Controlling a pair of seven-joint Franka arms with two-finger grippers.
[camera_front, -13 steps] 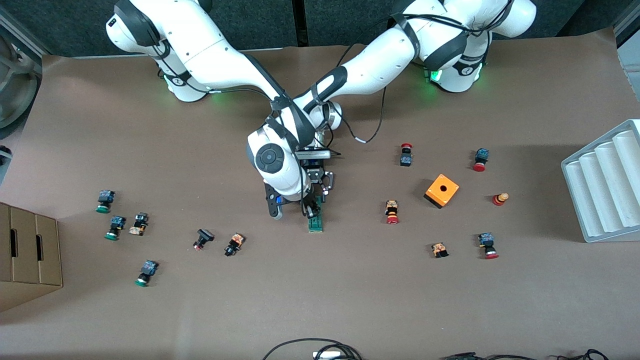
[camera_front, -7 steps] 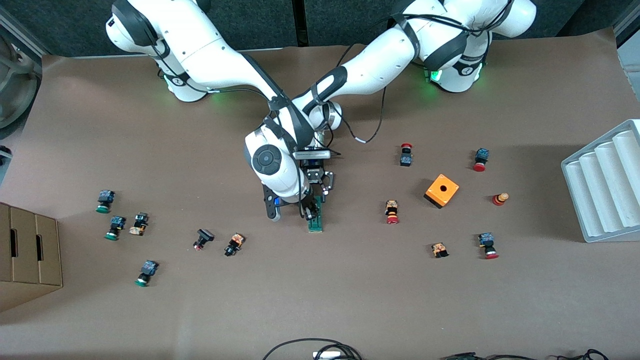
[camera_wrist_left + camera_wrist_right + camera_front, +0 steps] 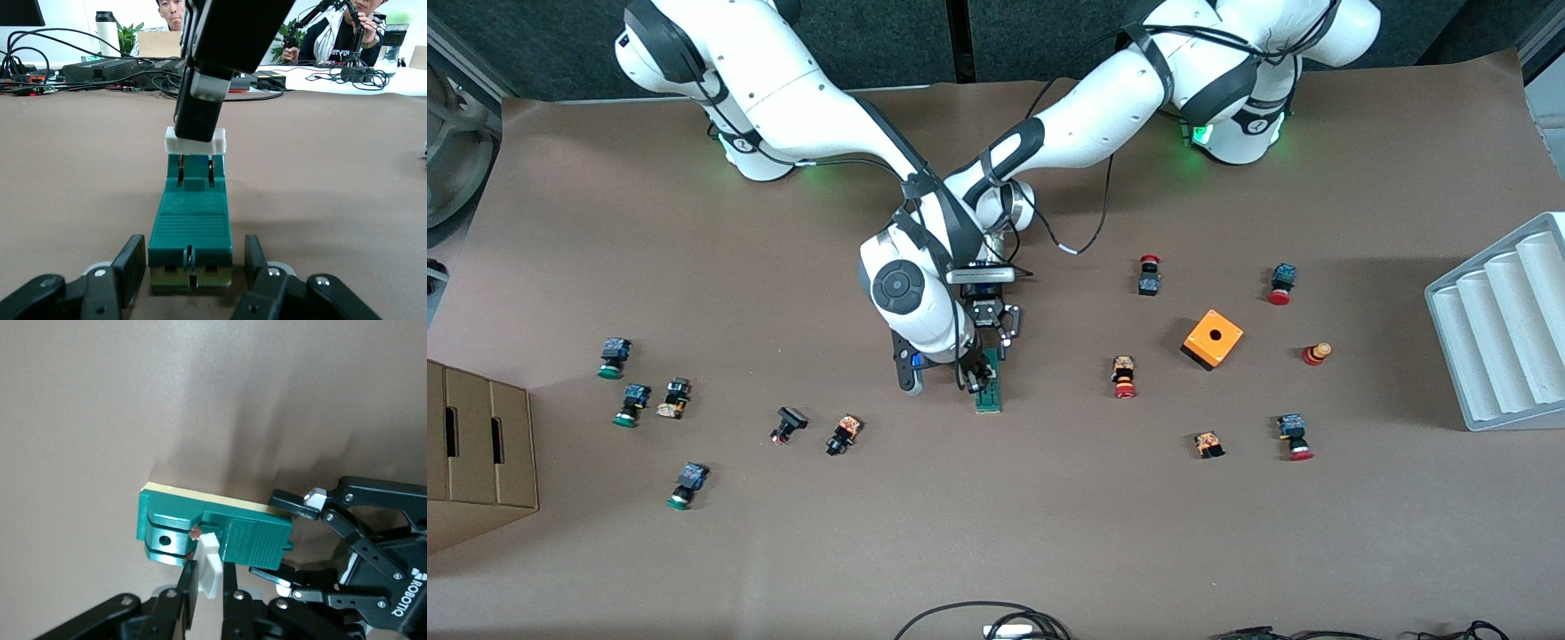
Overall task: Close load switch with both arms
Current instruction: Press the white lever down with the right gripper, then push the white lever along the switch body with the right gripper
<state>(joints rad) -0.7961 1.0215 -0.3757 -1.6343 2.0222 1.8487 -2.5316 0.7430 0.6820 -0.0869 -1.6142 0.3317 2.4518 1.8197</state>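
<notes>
Green load switch (image 3: 988,388) is lying mid-table, both arms crowding over it. Left gripper (image 3: 189,273) is clamping its body, bracing it. Right gripper (image 3: 212,583) is closing on the white lever (image 3: 208,565), probably to swing it closed.

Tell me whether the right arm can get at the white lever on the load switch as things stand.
Yes, apparently: the right gripper is already closing on the white lever of the load switch. The left gripper clamps the switch's body at its other end, so it leaves the lever free.
</notes>
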